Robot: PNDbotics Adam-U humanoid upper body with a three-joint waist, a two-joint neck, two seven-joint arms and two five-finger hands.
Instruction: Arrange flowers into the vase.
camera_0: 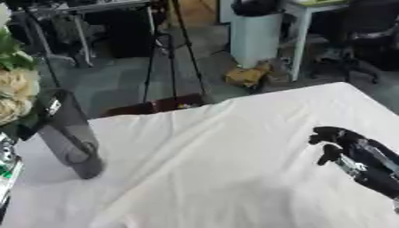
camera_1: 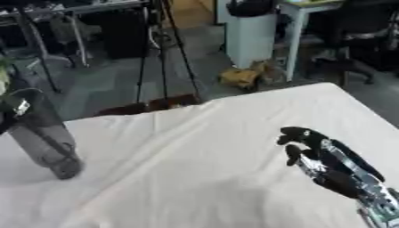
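The flowers (camera_0: 14, 91) sit in the dark vase (camera_0: 70, 138) at nine o'clock on the counter (camera_0: 234, 178). They look soft, so hold the stems. Your right hand (camera_1: 311, 153) is curled and holds nothing.

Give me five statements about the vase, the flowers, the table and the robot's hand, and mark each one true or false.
1. The vase stands near the left edge of the table. True.
2. The vase lies flat on its side. False: it stands on its base, leaning.
3. The right hand holds a flower. False: it hangs over the cloth at the right with nothing in it.
4. Flowers already show at the mouth of the vase, cream blooms with green leaves. True.
5. The table has a bare wooden top. False: a creased white cloth covers it.
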